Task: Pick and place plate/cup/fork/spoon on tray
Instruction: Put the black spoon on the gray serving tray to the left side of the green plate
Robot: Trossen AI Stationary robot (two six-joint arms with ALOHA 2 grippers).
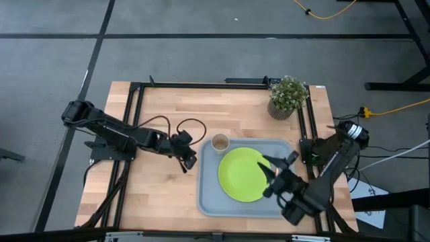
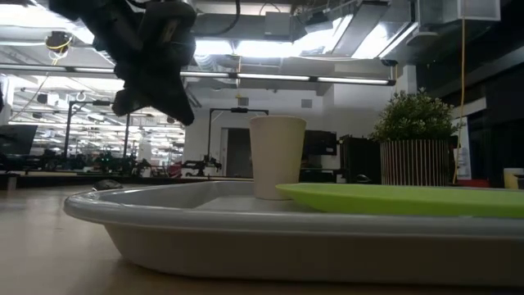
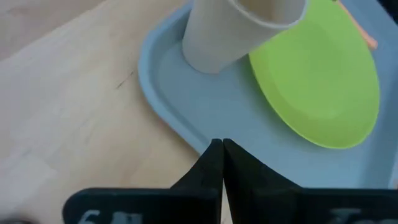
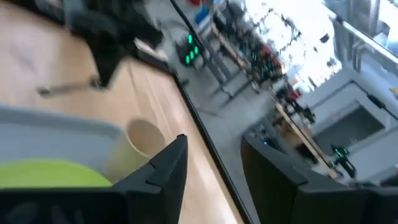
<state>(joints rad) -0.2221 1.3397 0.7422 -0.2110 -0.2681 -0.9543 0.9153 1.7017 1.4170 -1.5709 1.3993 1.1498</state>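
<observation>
The lime-green plate lies on the grey-blue tray. The tan cup stands upright in the tray's far left corner. The fork's orange handle shows on the tray, right of the plate, and also in the left wrist view. A thin dark piece, seemingly the spoon, lies on the wood left of the tray. My left gripper is shut and empty, hanging above the table by the tray's left rim. My right gripper is open above the plate's right side, with nothing between its fingers.
A potted green plant stands at the table's far right corner. A black cable loops above the wood behind my left gripper. Bare wood lies left of the tray and along the far edge.
</observation>
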